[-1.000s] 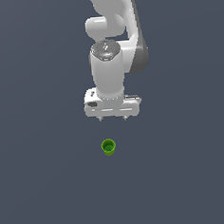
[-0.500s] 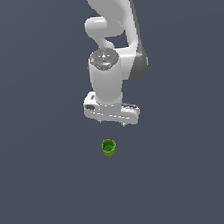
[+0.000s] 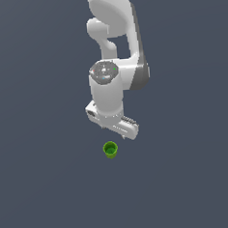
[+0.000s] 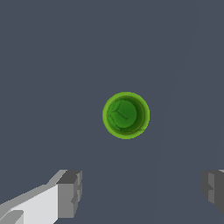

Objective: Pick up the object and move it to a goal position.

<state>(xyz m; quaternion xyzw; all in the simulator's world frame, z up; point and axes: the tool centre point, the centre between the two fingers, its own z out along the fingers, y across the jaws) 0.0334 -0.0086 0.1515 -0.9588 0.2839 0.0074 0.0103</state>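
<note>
The small bright green cup [image 3: 110, 149] stands upright on the dark grey floor, its darker hollow facing up. My white gripper [image 3: 116, 131] hangs just above and a little behind it, turned at an angle, not touching it. In the wrist view the cup [image 4: 126, 115] sits centred ahead of the gripper [image 4: 142, 190]. The two grey fingertips [image 4: 70, 192] stand wide apart with nothing between them. The gripper is open and empty.
The flat dark grey floor [image 3: 49, 189] spreads all around the cup. The white arm [image 3: 114, 33] rises behind the gripper at the top of the exterior view. No other objects show.
The gripper has twisted about its vertical axis and come lower, closer to the cup. The cup has not moved.
</note>
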